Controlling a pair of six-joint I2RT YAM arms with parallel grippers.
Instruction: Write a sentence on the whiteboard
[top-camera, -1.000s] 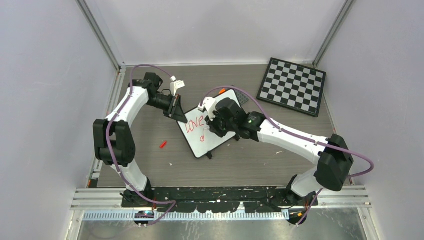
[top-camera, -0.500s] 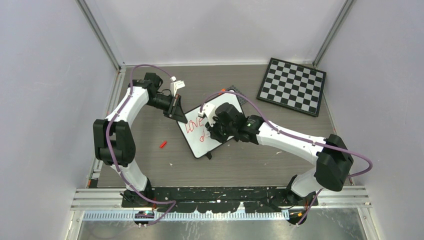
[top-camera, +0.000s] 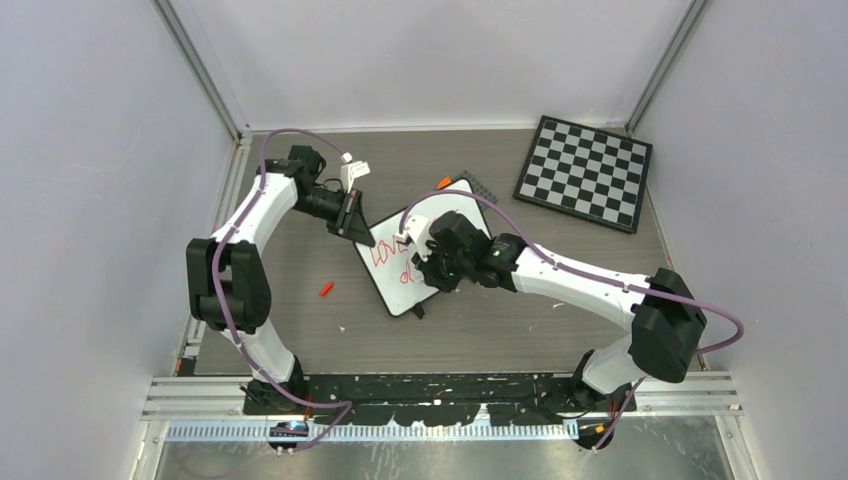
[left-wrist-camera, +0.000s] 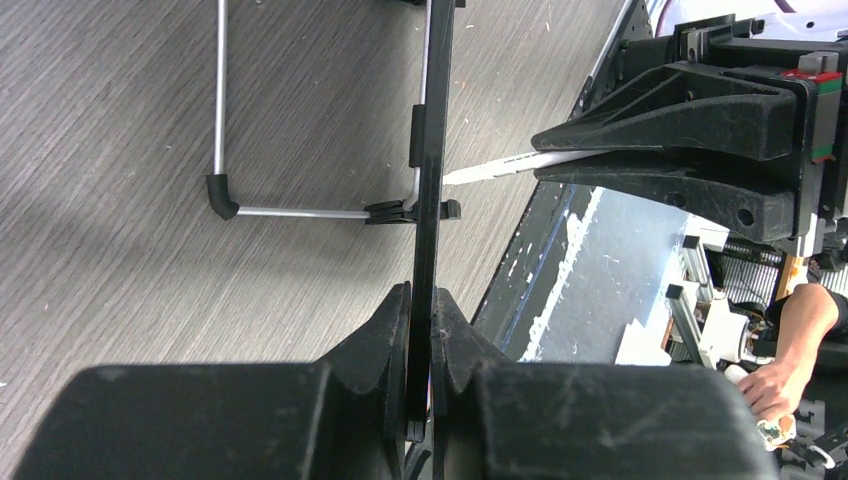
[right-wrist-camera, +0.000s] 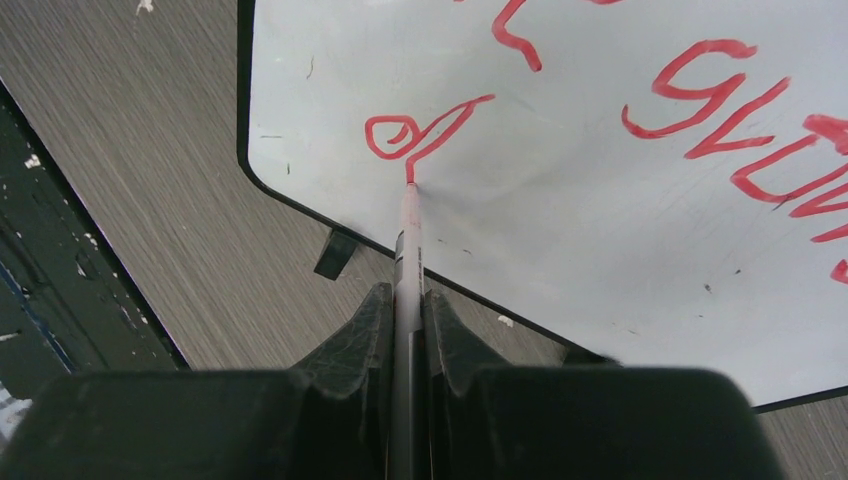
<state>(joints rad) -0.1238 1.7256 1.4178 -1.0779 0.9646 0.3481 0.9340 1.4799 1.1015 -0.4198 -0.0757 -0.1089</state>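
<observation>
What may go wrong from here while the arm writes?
The marker tip sits close to the whiteboard rim, so the next stroke may run off the edge.
The left gripper clamps only the board's thin edge; writing pressure might make it slip.
The right gripper may smear the red writing.

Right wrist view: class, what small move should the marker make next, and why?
Probably lift the marker slightly and shift it along the line to start the next letter. Its tip touches the whiteboard at the end of a looped letter, the only one showing on the second line, and the left fingers clamp the board's edge.
</observation>
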